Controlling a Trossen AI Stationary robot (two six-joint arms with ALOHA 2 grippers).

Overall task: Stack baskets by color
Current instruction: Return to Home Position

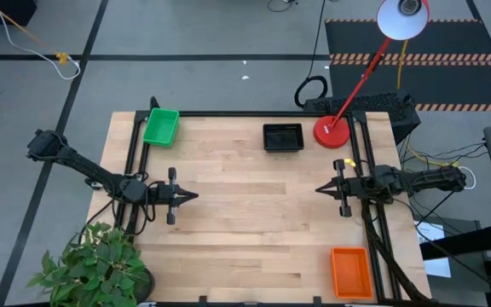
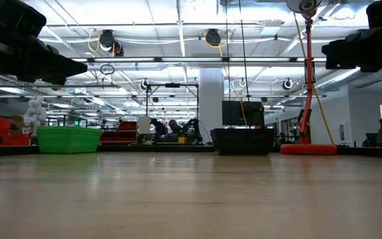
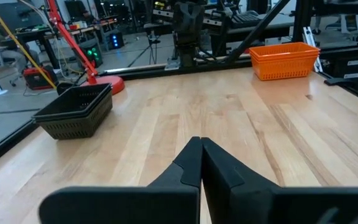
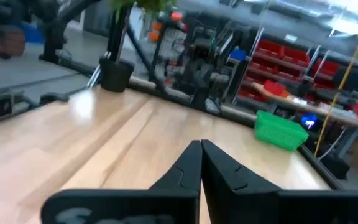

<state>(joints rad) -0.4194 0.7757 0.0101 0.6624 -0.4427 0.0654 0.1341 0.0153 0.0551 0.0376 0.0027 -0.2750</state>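
Observation:
Three stacks of baskets stand on the wooden table. A green stack (image 1: 161,126) (image 2: 68,139) (image 4: 280,130) rests at the far left corner, a black stack (image 1: 282,136) (image 2: 243,141) (image 3: 77,111) at the far edge near the middle, and an orange stack (image 1: 350,272) (image 3: 284,60) at the near right corner. How many baskets each stack holds I cannot tell. My left gripper (image 1: 196,196) (image 3: 201,142) hovers shut above the table's left side, pointing level toward the right. My right gripper (image 1: 318,189) (image 4: 200,144) hovers shut above the right side, pointing level toward the left. Both hold nothing.
A red lamp base (image 1: 332,131) (image 2: 308,149) stands at the far right, next to the black stack, its arm rising to a white shade (image 1: 401,17). A potted plant (image 1: 92,269) sits at the near left corner. Bare wood (image 1: 254,222) lies between the two grippers.

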